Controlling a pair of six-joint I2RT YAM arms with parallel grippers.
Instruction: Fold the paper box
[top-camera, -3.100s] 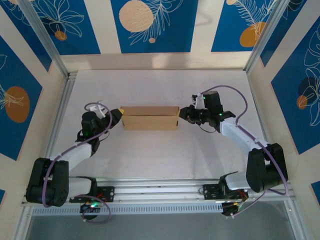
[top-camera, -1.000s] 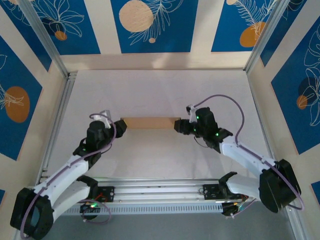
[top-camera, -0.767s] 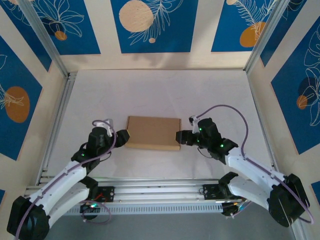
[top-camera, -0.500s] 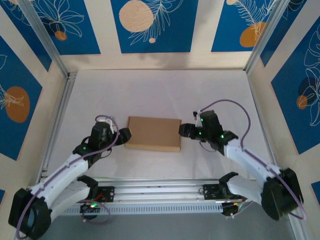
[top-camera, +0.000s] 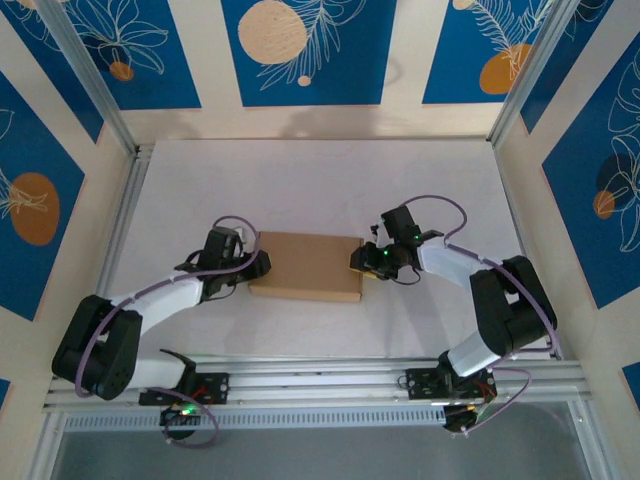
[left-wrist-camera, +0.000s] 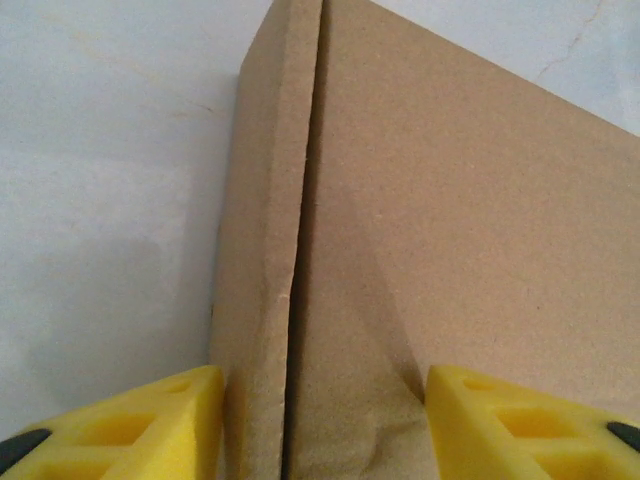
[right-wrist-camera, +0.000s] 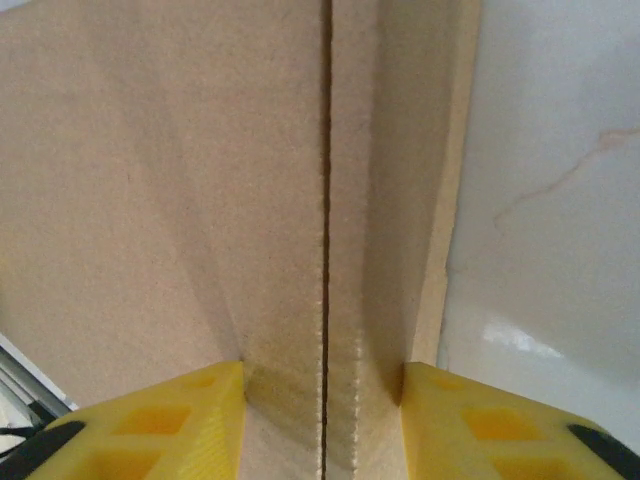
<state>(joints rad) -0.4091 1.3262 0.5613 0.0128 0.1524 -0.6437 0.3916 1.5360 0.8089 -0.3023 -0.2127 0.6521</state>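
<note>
At the middle of the table (top-camera: 300, 180), the box (top-camera: 305, 265) now lies flat, broad face up; a second ago it stood on its long edge there. Both my arms have swung low to follow it. My left pincer (top-camera: 256, 266) clamps its left end and my right pincer (top-camera: 358, 262) its right end, cardboard filling each gap. It looks closed, so I judge the folding nearly done.
</note>
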